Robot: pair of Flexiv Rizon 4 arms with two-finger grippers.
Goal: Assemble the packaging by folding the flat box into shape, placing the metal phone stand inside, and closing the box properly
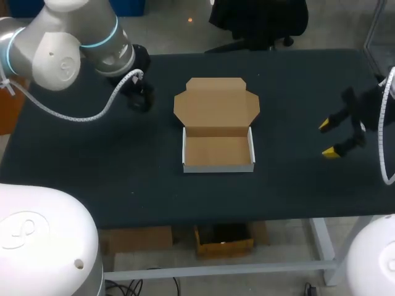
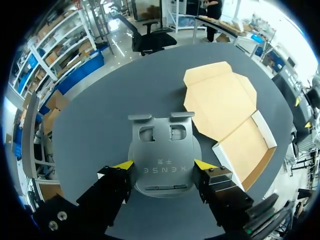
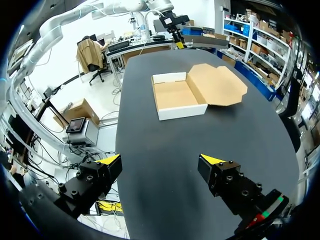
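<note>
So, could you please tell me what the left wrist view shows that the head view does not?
Only the left wrist view shows the metal phone stand, held in the left gripper above the table. Only the head view shows the left arm reaching in from the side; the stand cannot be made out there. Both show the box, folded up, lid open, nothing inside.

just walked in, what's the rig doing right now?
It is packing a phone stand into a cardboard box. The box sits folded in the middle of the table, its lid laid open and nothing inside yet. The left gripper is holding the metal phone stand above the table, beside the box. The right gripper hangs open on the box's other side, touching nothing.
</note>
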